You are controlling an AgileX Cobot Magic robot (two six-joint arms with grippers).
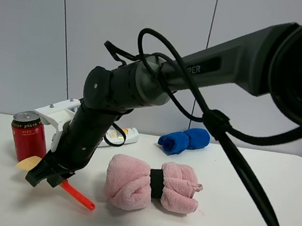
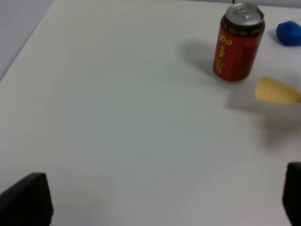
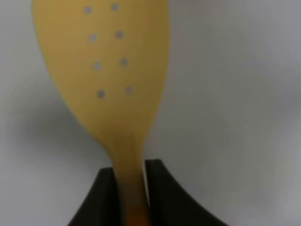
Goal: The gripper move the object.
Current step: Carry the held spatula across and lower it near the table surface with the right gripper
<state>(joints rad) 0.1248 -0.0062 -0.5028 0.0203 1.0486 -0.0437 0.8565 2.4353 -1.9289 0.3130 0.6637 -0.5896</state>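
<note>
Scoop (image 1: 78, 195) in right gripper (image 1: 48, 176) beside can (image 1: 28, 137)

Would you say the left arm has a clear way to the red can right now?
Probably yes: bare table lies between the open left tool and the upright can; only the scoop head, held in the right tool, sits close beside the can.

R gripper (image 1: 48, 176) low, jaws tight (L gripper (image 2: 160, 197) wide open)

- Bright, even light; soft shadows sit under the towel (image 1: 130, 185) and beside the can (image 2: 237, 47).
- Right wrist view: the spoon (image 3: 103, 70) looms close, badly blurred.
- Left wrist view slightly soft.
</note>
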